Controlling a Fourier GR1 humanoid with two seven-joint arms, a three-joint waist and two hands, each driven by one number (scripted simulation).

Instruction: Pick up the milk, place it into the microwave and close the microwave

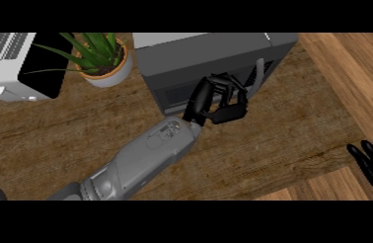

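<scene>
2 hands are in view, and we see 1 of them at the microwave (204, 54). The left hand (218, 101) comes in on its grey forearm (146, 153) from the lower left and sits against the microwave's front, its black fingers (217, 84) curled in and its thumb tucked below them. We see nothing held between them.

The microwave is a dark grey box with a lighter grey strip along its far top edge, standing at the back of the wooden counter (277, 133). Its front carries a darker window (171, 96) and 1 pale grey bar handle (258, 74), just beside the fingers. The door looks flush with the front.

We cannot find the milk anywhere on the counter. Whether it sits inside the microwave we cannot tell.

The right hand (362, 158) rests at the right edge, only its straight fingers showing, well apart from the microwave. Left of the microwave stands a green plant (91, 52) in a pale pot (109, 76), and beyond it a white appliance (11, 84).
</scene>
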